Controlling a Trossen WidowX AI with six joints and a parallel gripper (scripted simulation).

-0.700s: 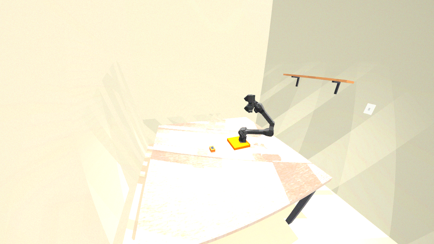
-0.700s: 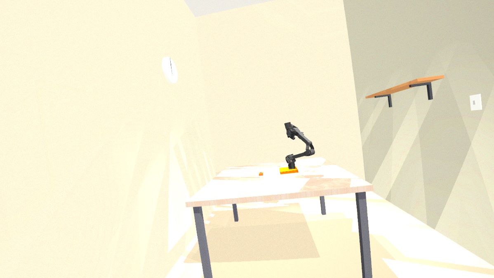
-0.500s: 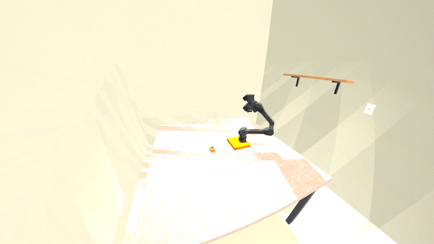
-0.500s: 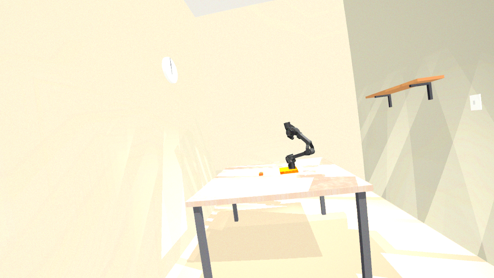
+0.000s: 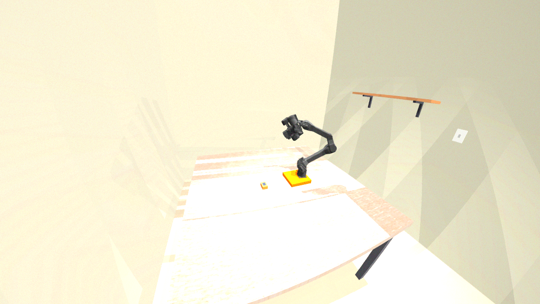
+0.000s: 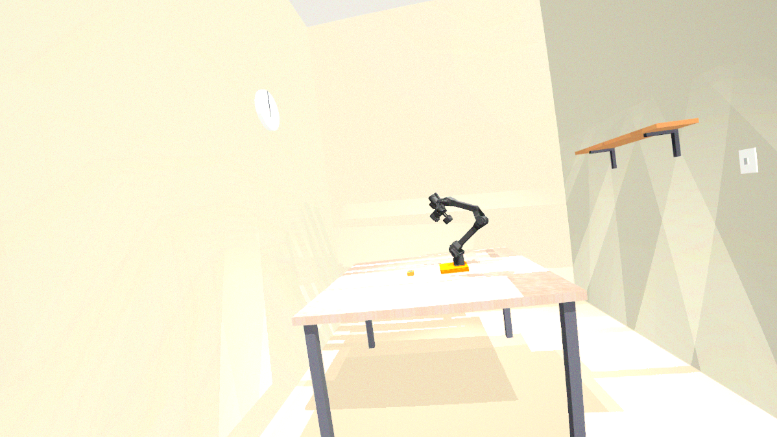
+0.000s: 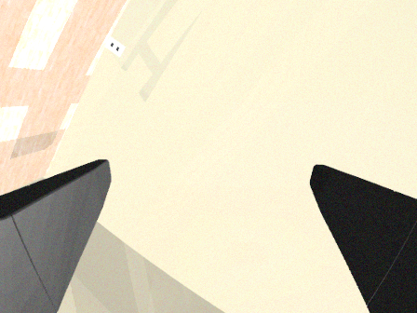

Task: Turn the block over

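The small orange block point(image 5: 264, 185) point(image 6: 410, 273) rests on the table point(image 5: 264, 241) point(image 6: 412, 295), to the left of the arm's base in the top and exterior views. In the top view a dark bluish patch shows on its upper face, so the marked side appears to face up. My gripper point(image 5: 286, 128) point(image 6: 441, 218) point(image 7: 213, 171) is open and empty, held high above the table, up and to the right of the block in the top and exterior views. The block is not in the wrist view, which shows wall and part of the table between and beside the fingers.
The arm stands on a flat yellow-orange base plate point(image 5: 293, 180) point(image 6: 448, 268), right of the block. A wooden shelf point(image 5: 396, 97) point(image 6: 632, 137) hangs on the right wall, well away from the arm. A white socket plate point(image 7: 114, 47) shows in the wrist view.
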